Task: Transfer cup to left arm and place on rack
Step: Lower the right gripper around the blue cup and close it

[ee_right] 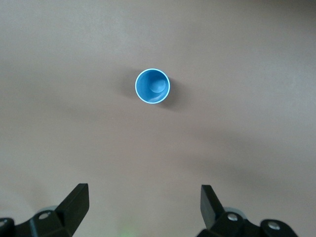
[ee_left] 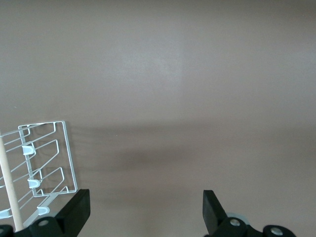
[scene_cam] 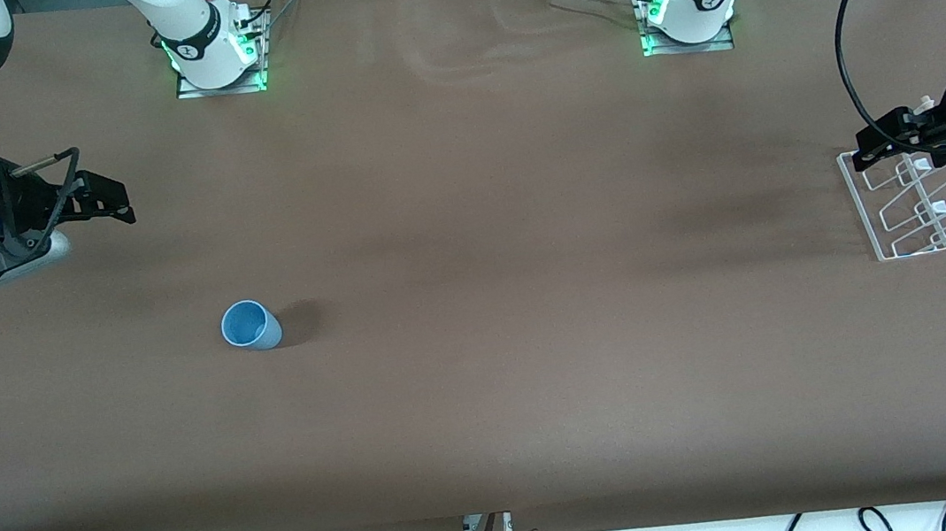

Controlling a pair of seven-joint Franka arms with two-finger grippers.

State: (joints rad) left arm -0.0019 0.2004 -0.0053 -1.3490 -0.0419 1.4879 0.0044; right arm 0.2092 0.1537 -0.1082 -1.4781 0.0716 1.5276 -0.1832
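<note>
The task is at its first step, judging by the layout: nothing is grasped yet. The cup [scene_cam: 250, 326], a plain light-blue tumbler, stands upright and open-mouthed on the bench [scene_cam: 487, 388] toward the right arm's end. The right tool [scene_cam: 105, 200] hangs spread near that edge and must descend around the cup. The left tool [scene_cam: 878, 144], also spread, waits over the rack [scene_cam: 880, 241] at its own end.

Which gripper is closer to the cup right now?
The right. The right gripper hangs open over bare table at the right arm's end, where the cup stands upright and untouched. The left gripper is open over the rack at the left arm's end.
</note>
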